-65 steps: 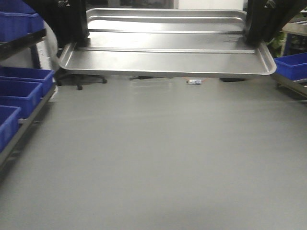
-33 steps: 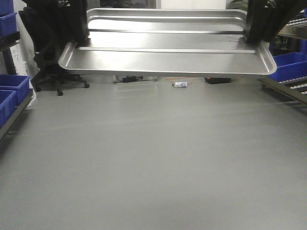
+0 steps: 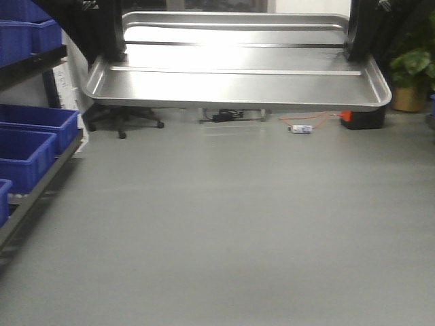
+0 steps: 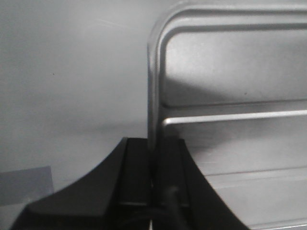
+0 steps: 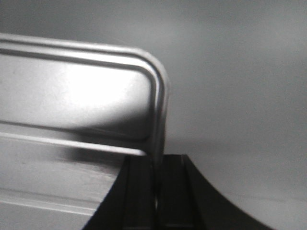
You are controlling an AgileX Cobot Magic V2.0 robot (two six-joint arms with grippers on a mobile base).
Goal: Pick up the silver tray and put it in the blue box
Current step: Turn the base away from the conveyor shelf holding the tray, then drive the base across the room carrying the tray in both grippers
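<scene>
I hold the silver tray (image 3: 238,85) level in the air above the grey floor, across the top of the front view. My left gripper (image 3: 112,47) is shut on its left rim and my right gripper (image 3: 360,47) is shut on its right rim. The left wrist view shows the left gripper (image 4: 153,158) clamped on the thin rim of the tray (image 4: 230,72). The right wrist view shows the right gripper (image 5: 156,167) clamped on the tray (image 5: 72,96). Blue boxes (image 3: 34,129) sit on a rack at the left, below and apart from the tray.
More blue crates (image 3: 27,30) sit on the rack's upper shelf. An office chair (image 3: 122,119) stands behind the tray. A potted plant (image 3: 411,75), a red-and-black box (image 3: 360,119) and a small white object with an orange cable (image 3: 301,128) lie at the far right.
The background has slid to the right; the left rack of blue boxes has come back into view and a plant now shows at the right. The tray stays held the same way.
</scene>
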